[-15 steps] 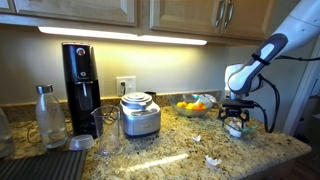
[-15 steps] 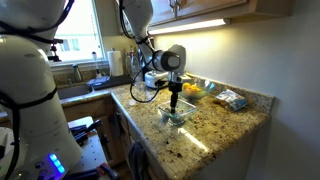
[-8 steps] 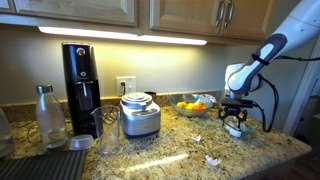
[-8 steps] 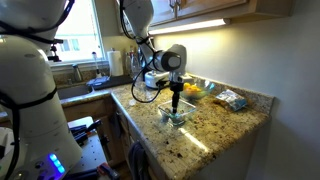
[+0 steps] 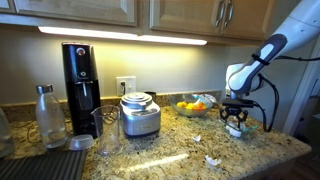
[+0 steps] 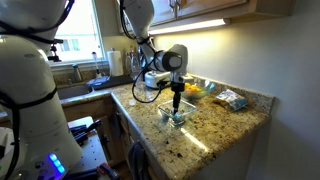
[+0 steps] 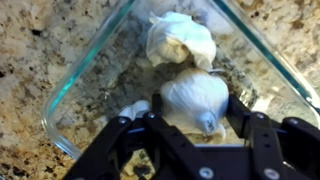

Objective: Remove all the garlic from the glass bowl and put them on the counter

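Garlic (image 7: 195, 98) bulb between jaws, close to glass bowl (image 7: 108, 72) near rim

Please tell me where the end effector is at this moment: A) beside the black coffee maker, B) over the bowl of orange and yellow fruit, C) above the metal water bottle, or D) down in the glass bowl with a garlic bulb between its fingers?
D: the wrist view shows the end effector lowered into the glass bowl, its fingers on either side of a garlic bulb.
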Robot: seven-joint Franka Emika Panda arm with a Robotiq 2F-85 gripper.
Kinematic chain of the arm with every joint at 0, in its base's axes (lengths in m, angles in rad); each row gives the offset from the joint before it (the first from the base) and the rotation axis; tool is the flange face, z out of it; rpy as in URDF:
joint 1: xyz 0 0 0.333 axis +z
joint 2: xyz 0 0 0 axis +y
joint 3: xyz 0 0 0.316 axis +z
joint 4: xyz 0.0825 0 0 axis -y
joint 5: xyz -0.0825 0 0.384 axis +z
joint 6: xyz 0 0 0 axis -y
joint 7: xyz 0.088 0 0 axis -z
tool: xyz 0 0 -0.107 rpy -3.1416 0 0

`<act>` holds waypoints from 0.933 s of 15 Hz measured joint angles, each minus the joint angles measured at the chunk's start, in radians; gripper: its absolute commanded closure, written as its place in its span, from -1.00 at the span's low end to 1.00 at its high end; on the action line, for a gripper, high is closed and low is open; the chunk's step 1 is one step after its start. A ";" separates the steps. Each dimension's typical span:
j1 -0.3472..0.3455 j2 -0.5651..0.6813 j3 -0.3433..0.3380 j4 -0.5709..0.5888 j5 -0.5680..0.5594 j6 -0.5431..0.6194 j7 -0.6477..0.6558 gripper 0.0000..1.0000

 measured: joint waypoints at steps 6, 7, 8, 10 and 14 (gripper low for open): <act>-0.010 -0.018 -0.005 -0.004 0.000 0.001 0.000 0.20; -0.012 -0.030 -0.006 -0.007 0.000 0.001 -0.002 0.20; -0.013 -0.045 -0.007 -0.012 -0.001 0.001 -0.003 0.20; -0.013 -0.079 -0.009 -0.024 -0.006 0.001 -0.003 0.20; -0.008 -0.158 -0.008 -0.047 -0.050 0.001 -0.002 0.20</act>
